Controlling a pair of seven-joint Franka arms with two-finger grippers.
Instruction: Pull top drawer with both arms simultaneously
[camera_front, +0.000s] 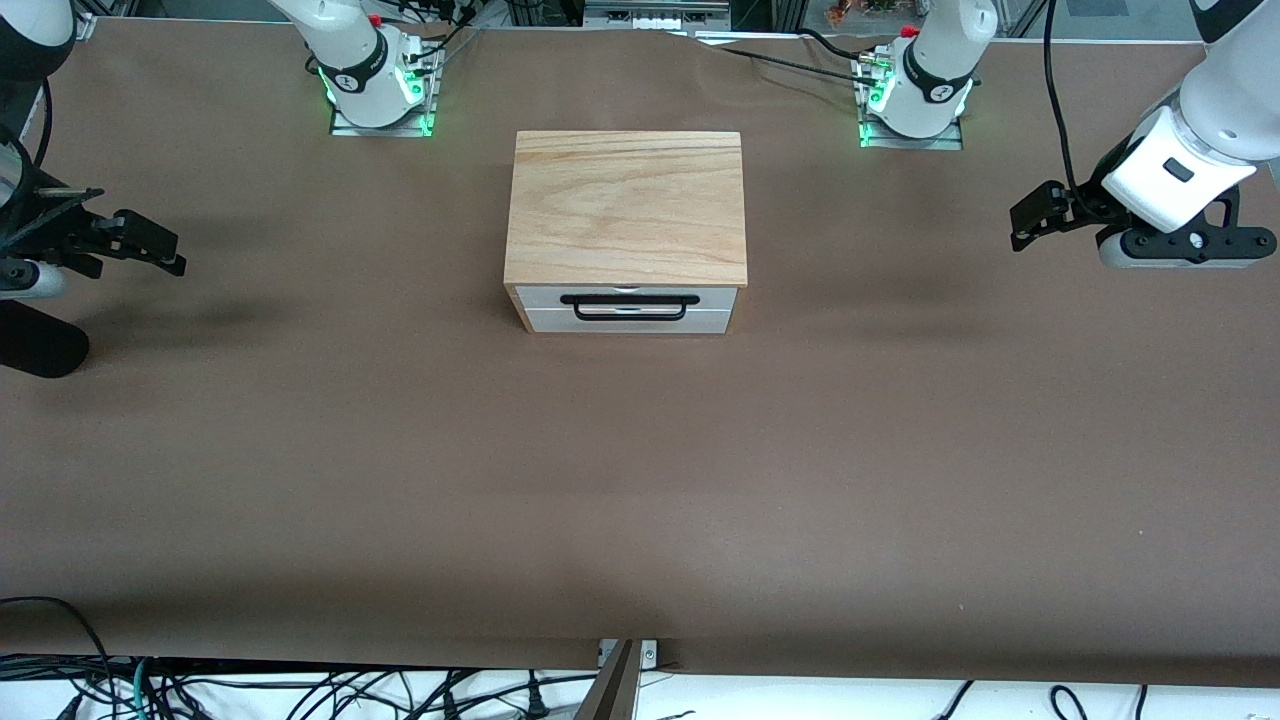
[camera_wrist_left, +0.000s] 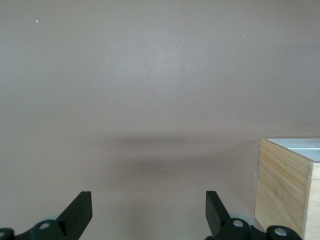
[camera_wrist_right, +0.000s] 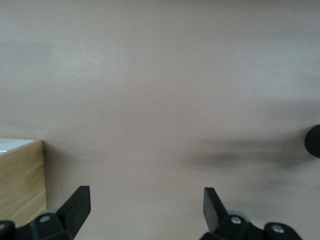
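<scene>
Robotics lab, bolted arm bases (camera_front: 375, 85), loose cables (camera_front: 300, 690)

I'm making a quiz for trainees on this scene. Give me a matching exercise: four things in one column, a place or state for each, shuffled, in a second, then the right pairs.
Things:
1. top drawer
2. left tool
3. right tool
4. cabinet top

Places or states:
A. open, over the table toward the right arm's end
B. oak-grain slab
C. shut, with a black bar handle
D. open, over the table toward the left arm's end

Pairs: 1-C, 2-D, 3-A, 4-B
</scene>
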